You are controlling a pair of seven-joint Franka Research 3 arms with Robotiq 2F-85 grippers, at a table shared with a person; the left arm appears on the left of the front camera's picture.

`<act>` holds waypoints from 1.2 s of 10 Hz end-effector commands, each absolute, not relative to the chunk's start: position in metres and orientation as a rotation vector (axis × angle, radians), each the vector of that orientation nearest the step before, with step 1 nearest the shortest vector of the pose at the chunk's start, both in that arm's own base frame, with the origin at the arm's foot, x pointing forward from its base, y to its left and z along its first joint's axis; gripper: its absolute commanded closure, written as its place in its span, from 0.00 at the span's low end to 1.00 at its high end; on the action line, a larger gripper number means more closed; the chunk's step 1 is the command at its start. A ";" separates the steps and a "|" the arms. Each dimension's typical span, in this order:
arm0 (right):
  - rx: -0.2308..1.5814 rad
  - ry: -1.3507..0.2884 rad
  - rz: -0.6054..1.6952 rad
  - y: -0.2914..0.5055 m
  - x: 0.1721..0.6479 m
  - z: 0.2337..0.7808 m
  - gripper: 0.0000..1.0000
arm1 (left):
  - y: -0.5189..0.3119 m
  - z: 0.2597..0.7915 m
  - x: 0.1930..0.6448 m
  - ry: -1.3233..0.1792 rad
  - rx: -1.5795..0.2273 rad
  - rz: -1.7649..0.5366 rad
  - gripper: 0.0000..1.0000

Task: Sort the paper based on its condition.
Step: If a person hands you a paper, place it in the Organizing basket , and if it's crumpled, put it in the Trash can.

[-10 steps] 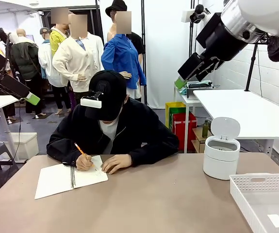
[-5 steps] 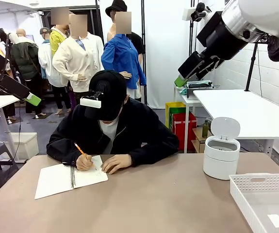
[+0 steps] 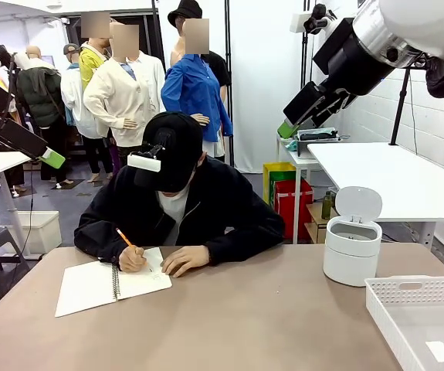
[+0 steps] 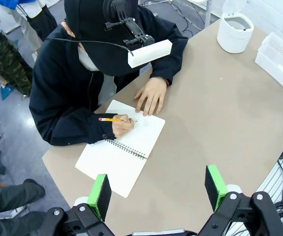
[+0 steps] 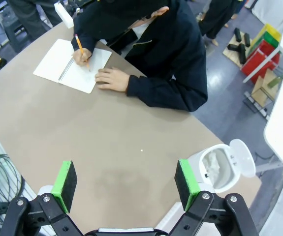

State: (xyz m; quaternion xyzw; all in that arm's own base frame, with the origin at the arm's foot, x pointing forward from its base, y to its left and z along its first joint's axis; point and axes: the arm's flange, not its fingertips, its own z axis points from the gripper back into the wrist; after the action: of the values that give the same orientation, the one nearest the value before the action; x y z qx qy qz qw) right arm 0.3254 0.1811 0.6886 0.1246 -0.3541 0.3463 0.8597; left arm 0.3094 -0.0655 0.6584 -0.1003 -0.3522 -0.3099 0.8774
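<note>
Loose paper is out of view. A person sits at the far side of the brown table [image 3: 268, 325] and writes with an orange pencil [image 3: 125, 238] in a spiral notebook [image 3: 90, 286]. My left gripper [image 4: 157, 189] hangs open and empty high above the table's left end, short of the notebook [image 4: 126, 147]; in the front view the left gripper [image 3: 49, 157] is at the left edge. My right gripper [image 5: 125, 182] is also open and empty, high over the table's right half; in the front view the right gripper [image 3: 287, 130] is at the upper right.
A small white bin [image 3: 351, 247] with its lid up stands at the back right; in the right wrist view the bin [image 5: 220, 169] holds something white and creased. A white slotted tray [image 3: 407, 290] with a flat white label [image 3: 440, 352] sits at the front right.
</note>
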 end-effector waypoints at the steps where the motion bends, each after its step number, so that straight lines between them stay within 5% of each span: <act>1: 0.263 -0.742 0.725 0.181 0.325 0.688 0.00 | -0.065 0.659 0.310 -0.735 -0.209 -0.638 0.00; 12: 0.263 -0.742 0.725 0.181 0.325 0.688 0.00 | -0.063 0.662 0.306 -0.745 -0.145 -0.636 0.00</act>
State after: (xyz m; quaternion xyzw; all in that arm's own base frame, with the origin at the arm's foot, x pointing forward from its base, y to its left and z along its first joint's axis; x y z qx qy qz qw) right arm 0.3253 0.1810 0.6887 0.1245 -0.3541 0.3463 0.8598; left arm 0.3055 -0.0625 0.6625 -0.0697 -0.3575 -0.3053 0.8799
